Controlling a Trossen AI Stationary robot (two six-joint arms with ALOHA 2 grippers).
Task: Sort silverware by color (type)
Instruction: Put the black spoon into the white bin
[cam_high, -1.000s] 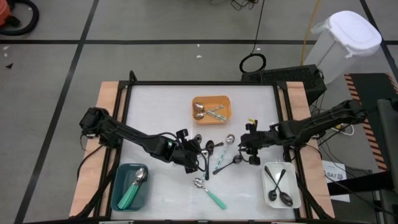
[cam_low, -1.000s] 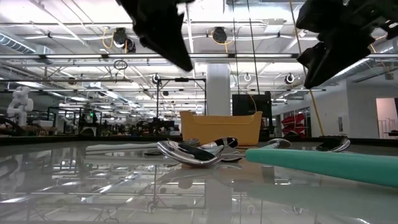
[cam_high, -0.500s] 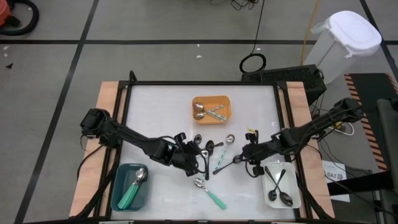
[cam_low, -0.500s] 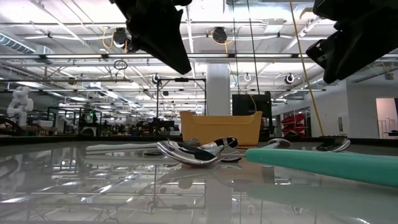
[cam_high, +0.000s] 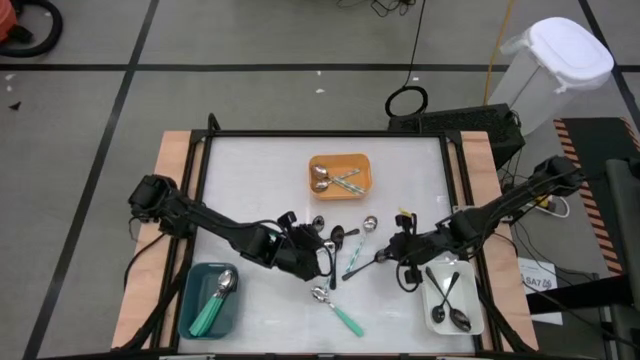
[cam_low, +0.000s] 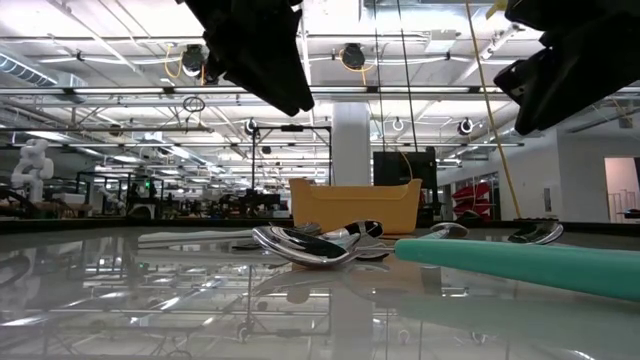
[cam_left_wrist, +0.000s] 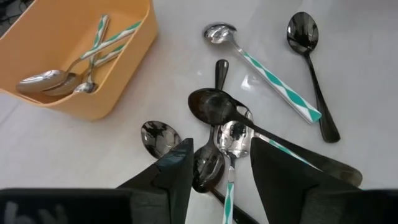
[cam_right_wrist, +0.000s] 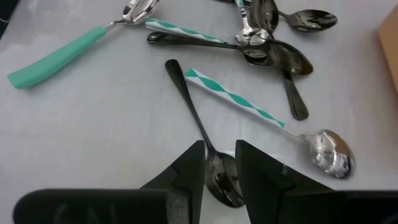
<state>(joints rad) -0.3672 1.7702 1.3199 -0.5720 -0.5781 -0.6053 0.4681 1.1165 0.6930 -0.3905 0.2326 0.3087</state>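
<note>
Several spoons lie in a loose pile (cam_high: 335, 245) in the middle of the table: black ones, shiny silver ones and ones with teal-and-white striped handles. My left gripper (cam_high: 318, 262) hangs open above the pile. In the left wrist view (cam_left_wrist: 221, 171) its fingers stand on either side of a striped-handled spoon (cam_left_wrist: 233, 138) without touching it. My right gripper (cam_high: 400, 262) hangs open above the table to the right of the pile. The bowl of a black spoon (cam_right_wrist: 224, 182) on the table shows through the narrow gap between its fingers (cam_right_wrist: 219, 163).
An orange tray (cam_high: 365, 165) at the far middle holds silver and striped spoons. A teal tray (cam_high: 190, 285) at the near left holds teal-handled spoons. A white tray (cam_high: 470, 300) at the near right holds black spoons. A solid teal-handled spoon (cam_high: 340, 312) lies alone near the front.
My right gripper has swung toward the table's near edge, closer to the white tray, staying above the table. My left gripper has rolled a little in place above the pile. No spoon has moved.
</note>
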